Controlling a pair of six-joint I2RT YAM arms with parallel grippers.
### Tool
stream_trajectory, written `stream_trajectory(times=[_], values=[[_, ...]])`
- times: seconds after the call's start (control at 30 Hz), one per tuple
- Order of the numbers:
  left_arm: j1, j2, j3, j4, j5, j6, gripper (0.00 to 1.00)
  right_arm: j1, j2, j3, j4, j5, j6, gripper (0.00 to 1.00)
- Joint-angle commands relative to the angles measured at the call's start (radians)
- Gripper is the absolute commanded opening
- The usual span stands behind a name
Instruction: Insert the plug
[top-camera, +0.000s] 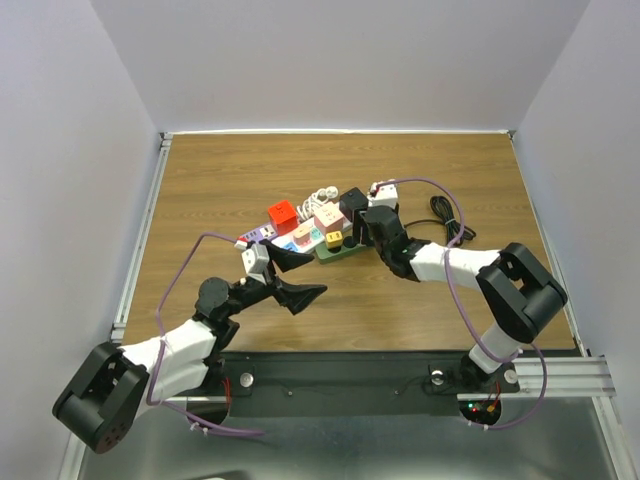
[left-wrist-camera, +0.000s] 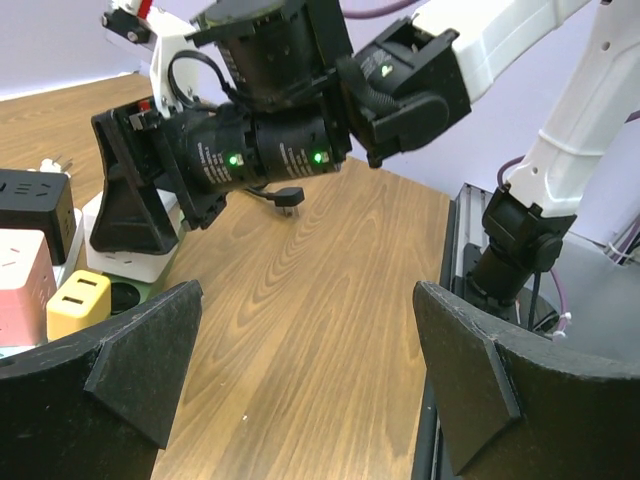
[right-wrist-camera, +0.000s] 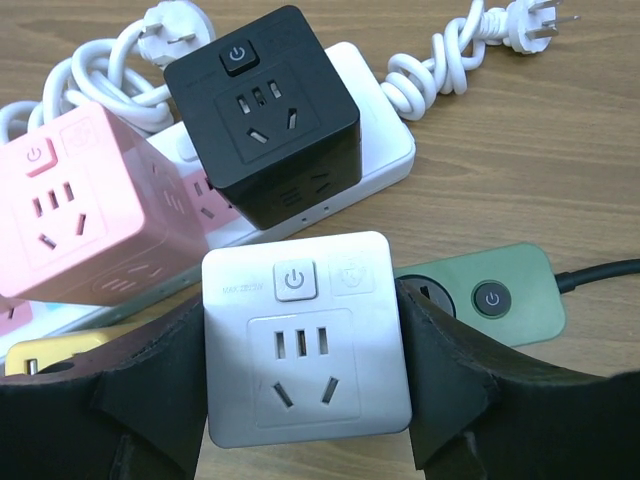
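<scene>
A white cube plug (right-wrist-camera: 305, 345), with a power button and sockets on its top face, sits between the fingers (right-wrist-camera: 455, 375) of my right gripper (right-wrist-camera: 305, 385), which is shut on its two sides. It stands over the end of a green power strip (right-wrist-camera: 505, 300). Whether its prongs are in the strip is hidden beneath it. From the left wrist view the same cube (left-wrist-camera: 140, 262) shows under the right gripper's black finger (left-wrist-camera: 125, 205). My left gripper (left-wrist-camera: 305, 370) hangs open over bare wood, near the front of the table (top-camera: 200, 190), with nothing between its fingers.
A black cube socket (right-wrist-camera: 265, 110), a pink cube (right-wrist-camera: 70, 220), a white strip (right-wrist-camera: 385, 135) with coiled white cables (right-wrist-camera: 440, 65) and a yellow adapter (left-wrist-camera: 78, 300) crowd around the green strip. A red cube (top-camera: 282, 213) and a black cable (top-camera: 447, 215) lie nearby.
</scene>
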Motion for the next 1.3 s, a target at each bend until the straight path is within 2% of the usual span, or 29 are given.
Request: stream_trajectory(times=[0.0, 0.3, 0.5, 0.87, 1.27], values=[[0.006, -0.021, -0.013, 0.096, 0.017, -0.003, 0.98, 0.074, 0.196, -0.161, -0.277, -0.196, 0.273, 0.0], [0.008, -0.026, -0.015, 0.096, 0.014, -0.003, 0.98, 0.097, 0.202, -0.27, -0.176, -0.18, 0.347, 0.0], [0.008, -0.035, -0.016, 0.096, 0.017, -0.001, 0.98, 0.134, 0.191, -0.292, -0.173, -0.142, 0.37, 0.01], [0.008, -0.052, -0.019, 0.09, 0.014, -0.001, 0.98, 0.194, 0.298, -0.306, -0.156, -0.116, 0.43, 0.0], [0.008, -0.052, -0.018, 0.091, 0.019, -0.003, 0.98, 0.28, 0.302, -0.353, -0.145, -0.071, 0.529, 0.0]])
